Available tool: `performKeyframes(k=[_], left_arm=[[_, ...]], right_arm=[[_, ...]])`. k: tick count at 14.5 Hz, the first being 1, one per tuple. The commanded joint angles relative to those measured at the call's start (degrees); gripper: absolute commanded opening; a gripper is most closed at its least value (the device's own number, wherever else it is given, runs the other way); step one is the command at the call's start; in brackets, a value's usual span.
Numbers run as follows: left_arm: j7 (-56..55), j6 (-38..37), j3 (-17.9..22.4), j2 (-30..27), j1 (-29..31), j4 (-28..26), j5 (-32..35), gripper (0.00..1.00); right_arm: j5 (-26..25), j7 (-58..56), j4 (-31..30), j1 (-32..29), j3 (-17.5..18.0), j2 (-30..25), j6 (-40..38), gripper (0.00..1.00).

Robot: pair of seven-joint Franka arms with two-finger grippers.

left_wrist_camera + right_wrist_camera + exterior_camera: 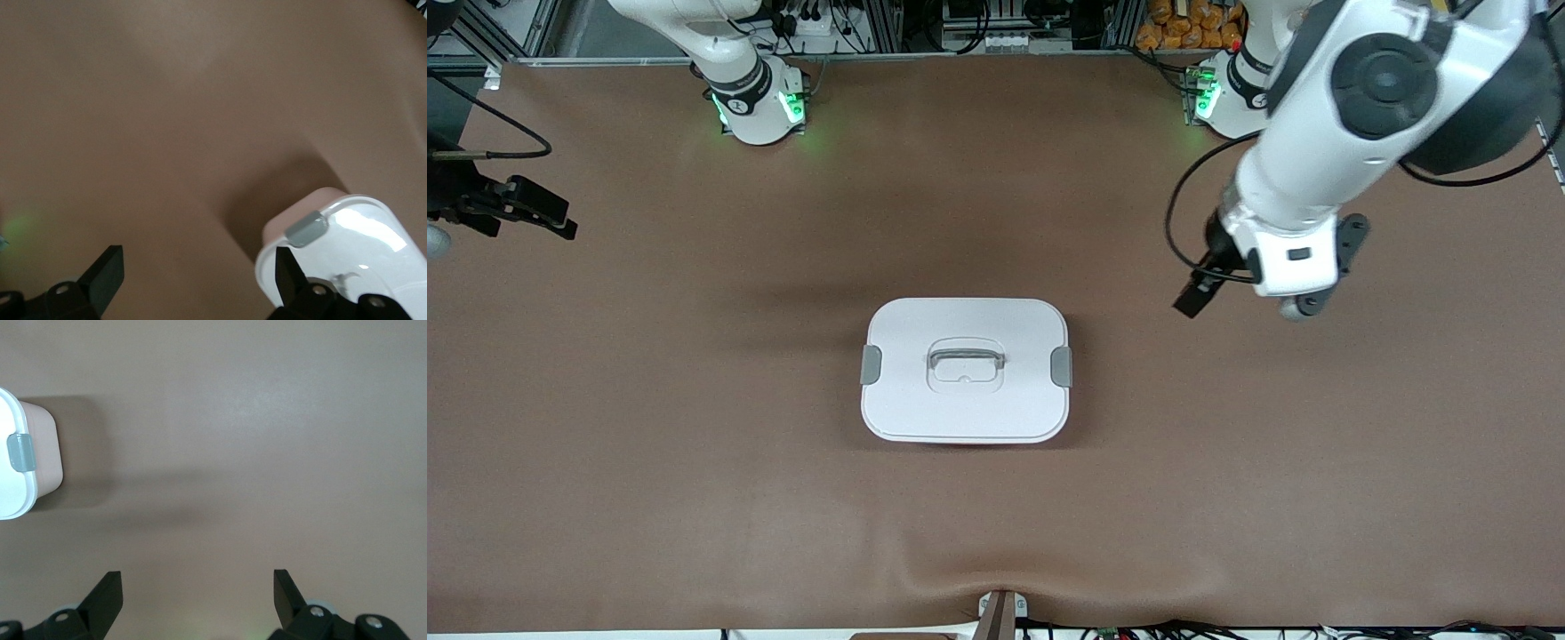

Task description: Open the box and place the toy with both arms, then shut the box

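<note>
The box (907,404) stands closed in the middle of the table. Its flat white lid carries a recessed handle (965,360) and a grey clip at each end (871,364) (1061,366). The toy is out of view. My left gripper (1197,292) hangs open and empty over bare table, toward the left arm's end from the box. The left wrist view shows its fingers (107,270) wide apart and a box corner (347,247) with one clip (307,229). My right gripper (534,212) is open and empty over the table's right-arm end. The right wrist view shows the box (41,453) apart from its fingers (107,590).
The brown table cover (694,444) has a low wrinkle near the front edge (996,578). The arm bases (760,107) (1223,98) stand at the back, with cables and clutter past the table's back edge.
</note>
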Motion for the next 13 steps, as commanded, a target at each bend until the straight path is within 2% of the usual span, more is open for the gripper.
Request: performKeyframes(k=[1,6,8,13], left_arm=[[10.6,-1.5,-0.5,-3.6,5.4,-3.7,-1.5,1.00],[31.4,-1.7,-0.3,-8.1,11.9,-8.1,-1.4,1.00],[39.5,-1.8,-0.4,-8.6,14.8,-8.1,-1.4,1.00],[54.1,-2.1,-0.1,-11.3,17.2,-10.1,-0.6,1.00]], right_arm=[[-1.0,1.1,1.3,-0.5,0.6,0.5,-0.9,1.00],[-1.0,1.1,1.3,-0.5,0.6,0.6,-0.8,1.00],[-1.0,1.1,1.3,-0.5,0.6,0.6,-0.8,1.00],[-1.0,1.1,1.3,-0.5,0.6,0.6,-0.8,1.00]])
